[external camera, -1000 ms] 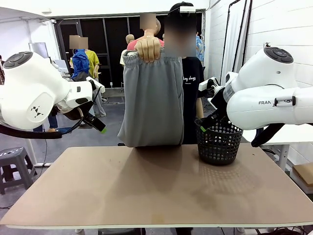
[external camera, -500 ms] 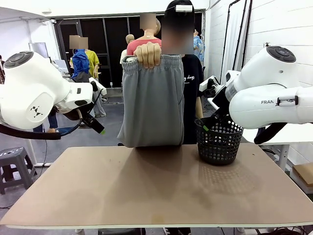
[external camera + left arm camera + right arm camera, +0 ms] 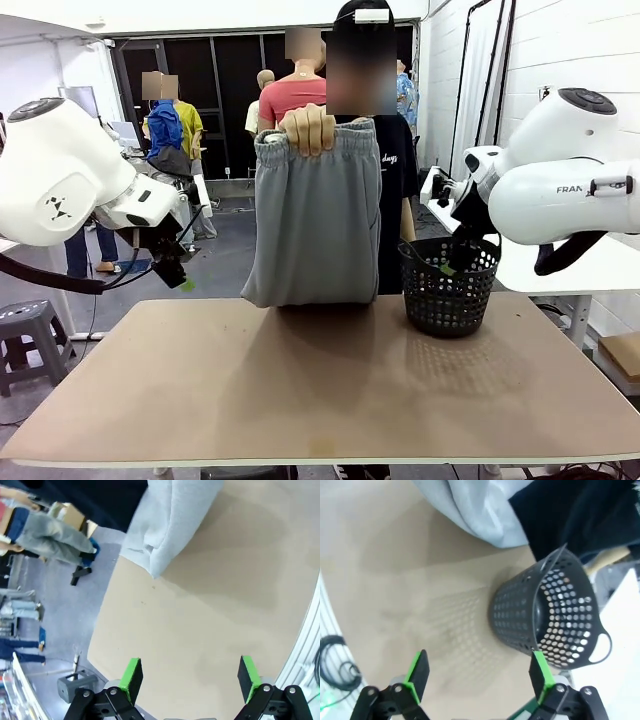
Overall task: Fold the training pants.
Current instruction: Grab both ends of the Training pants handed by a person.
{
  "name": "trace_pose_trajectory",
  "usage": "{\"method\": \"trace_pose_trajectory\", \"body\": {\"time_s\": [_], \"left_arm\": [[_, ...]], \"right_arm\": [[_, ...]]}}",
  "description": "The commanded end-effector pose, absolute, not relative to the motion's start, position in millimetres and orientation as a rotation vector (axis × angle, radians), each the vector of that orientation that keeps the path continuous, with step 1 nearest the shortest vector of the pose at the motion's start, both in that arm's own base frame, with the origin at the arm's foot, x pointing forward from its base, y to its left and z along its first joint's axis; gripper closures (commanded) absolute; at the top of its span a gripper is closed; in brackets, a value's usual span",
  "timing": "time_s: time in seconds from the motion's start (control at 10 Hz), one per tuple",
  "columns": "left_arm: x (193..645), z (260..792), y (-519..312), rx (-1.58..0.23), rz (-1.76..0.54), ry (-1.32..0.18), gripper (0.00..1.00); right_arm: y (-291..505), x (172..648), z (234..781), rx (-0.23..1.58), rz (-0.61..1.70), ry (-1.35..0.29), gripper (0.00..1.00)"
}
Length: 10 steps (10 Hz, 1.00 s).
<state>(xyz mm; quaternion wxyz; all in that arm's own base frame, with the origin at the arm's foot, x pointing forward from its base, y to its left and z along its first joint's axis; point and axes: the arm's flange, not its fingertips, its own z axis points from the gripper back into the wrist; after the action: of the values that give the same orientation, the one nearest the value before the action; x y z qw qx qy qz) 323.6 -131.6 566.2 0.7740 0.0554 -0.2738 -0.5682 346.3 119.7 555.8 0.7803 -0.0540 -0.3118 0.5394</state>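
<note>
A person at the far side holds the light grey training pants [image 3: 315,215] up by the gathered waistband in one hand [image 3: 308,128]; the fabric hangs down with its bottom edge at the table's far edge. Its lower end also shows in the left wrist view as the pants [image 3: 170,522] and in the right wrist view as the pants [image 3: 470,510]. My left gripper [image 3: 178,275] hangs open above the table's far left corner, left of the pants; its green-padded gripper [image 3: 190,677] holds nothing. My right gripper [image 3: 447,262] is open by the basket, and the same gripper [image 3: 479,672] is empty.
A black mesh basket [image 3: 448,290] stands at the table's far right, close to my right gripper; the basket [image 3: 545,615] looks empty. The brown tabletop [image 3: 320,390] is bare in front. People and a stool [image 3: 25,335] are beyond the table's left side.
The person has shifted the pants slightly right and lower. My left gripper has swung down and tilted toward the table; my right arm has drawn back right, its gripper dropping toward the basket.
</note>
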Motion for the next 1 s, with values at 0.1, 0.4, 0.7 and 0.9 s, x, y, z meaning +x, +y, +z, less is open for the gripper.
{"method": "trace_pose_trajectory", "body": {"time_s": [0.1, 0.4, 0.7, 0.9], "left_arm": [[361, 555, -114, 0.092, -1.394, -0.477, 0.00], [393, 534, -109, 0.048, -1.470, -0.424, 0.00], [389, 525, -112, 0.058, -1.449, -0.427, 0.00], [396, 525, -111, 0.072, -1.420, -0.417, 0.00]], "right_arm": [[116, 373, 551, -0.140, 1.306, -0.560, 0.00], [120, 402, 536, -0.148, 1.355, -0.530, 0.00], [122, 396, 533, -0.156, 1.334, -0.517, 0.00], [119, 398, 537, -0.182, 1.316, -0.524, 0.00]]}}
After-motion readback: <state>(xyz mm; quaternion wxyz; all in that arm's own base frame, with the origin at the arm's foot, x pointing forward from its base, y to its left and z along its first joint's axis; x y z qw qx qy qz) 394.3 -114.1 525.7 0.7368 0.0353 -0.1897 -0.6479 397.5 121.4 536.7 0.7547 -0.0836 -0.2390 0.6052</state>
